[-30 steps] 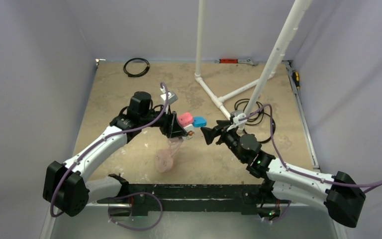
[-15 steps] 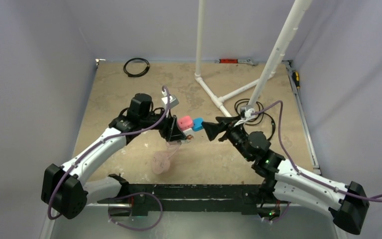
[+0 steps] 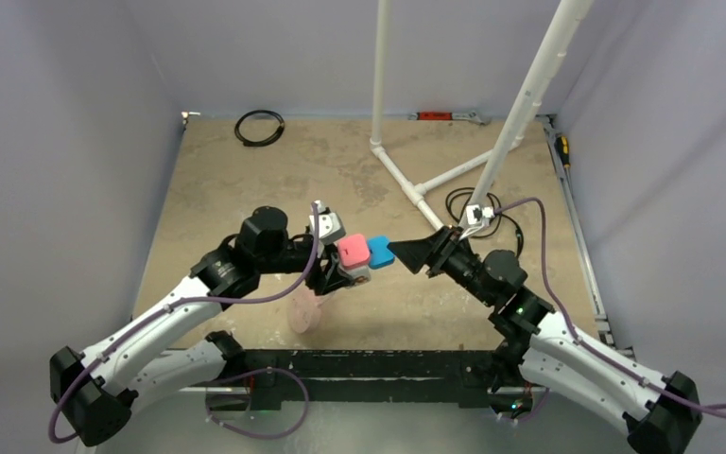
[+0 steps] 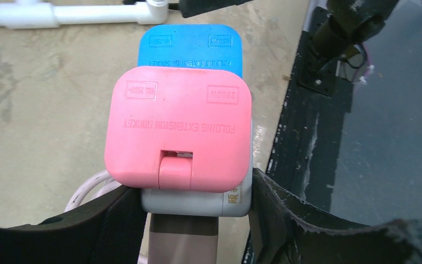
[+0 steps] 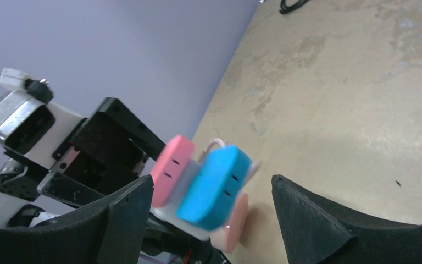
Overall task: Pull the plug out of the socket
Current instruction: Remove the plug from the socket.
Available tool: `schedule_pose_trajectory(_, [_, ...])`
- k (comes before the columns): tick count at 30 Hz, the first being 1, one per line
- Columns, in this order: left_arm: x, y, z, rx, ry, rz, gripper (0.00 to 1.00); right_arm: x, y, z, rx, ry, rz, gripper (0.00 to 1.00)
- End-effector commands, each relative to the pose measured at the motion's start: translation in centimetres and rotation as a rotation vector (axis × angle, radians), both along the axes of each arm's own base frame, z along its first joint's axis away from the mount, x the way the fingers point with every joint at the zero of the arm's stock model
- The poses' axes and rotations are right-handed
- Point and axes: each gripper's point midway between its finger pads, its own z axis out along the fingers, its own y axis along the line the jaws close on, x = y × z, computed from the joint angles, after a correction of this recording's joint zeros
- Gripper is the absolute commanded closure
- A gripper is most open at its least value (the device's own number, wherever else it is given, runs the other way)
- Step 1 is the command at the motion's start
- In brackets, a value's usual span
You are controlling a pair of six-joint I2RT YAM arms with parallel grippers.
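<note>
Left fingers (image 4: 115, 225): you are clamping the white-grey plastic cube socket (image 4: 198, 201).
Right fingers (image 5: 313, 220): released wide; be squaring them onto the flat blue plastic plug (image 4: 178, 132).

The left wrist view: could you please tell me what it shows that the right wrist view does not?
Only the left wrist view shows raised lettering on the flat pink plastic plug, the left gripper clamping the white-grey plastic socket cube, and a white pipe. Only the right wrist view shows the open right gripper flanking the flat blue plastic plug, and a round pink disc. Both show the two plugs side by side.
</note>
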Motion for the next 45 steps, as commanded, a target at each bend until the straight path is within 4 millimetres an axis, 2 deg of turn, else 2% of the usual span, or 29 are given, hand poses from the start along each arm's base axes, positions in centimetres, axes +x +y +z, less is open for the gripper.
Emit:
schedule_pose_trajectory(1, [2.3,0.4,3.4,-0.066,-0.186,0.085,1.0,-0.4,-0.7,-0.2,0.113,0.079,0.061,0.19])
schedule_pose_trajectory(10, [1.9,0.2,3.3,-0.068,-0.18,0.069,1.0,-1.7,1.0,0.0,0.205,0.113,0.235,0.25])
schedule_pose_trajectory(16, [1.4,-0.1,3.3,-0.074,-0.171,0.038,1.0,-1.5,1.7,0.0,0.198,0.137,0.258,0.29])
schedule_pose_trajectory(21, [0.9,-0.3,3.2,-0.078,-0.167,0.014,1.0,-1.1,2.1,-1.1,0.181,0.186,0.264,0.34])
schedule_pose_trajectory(35, [0.1,-1.1,2.1,-0.059,-0.12,-0.042,1.0,-1.9,2.8,-1.8,0.222,0.224,0.362,0.41])
schedule_pose_trajectory(40, [0.1,-1.3,1.6,-0.043,-0.112,-0.041,1.0,-1.9,3.3,-2.3,0.204,0.236,0.385,0.51])
schedule_pose_trajectory(45, [0.1,-1.3,1.6,-0.04,-0.117,-0.038,1.0,-1.7,3.4,-2.8,0.19,0.243,0.383,0.55])
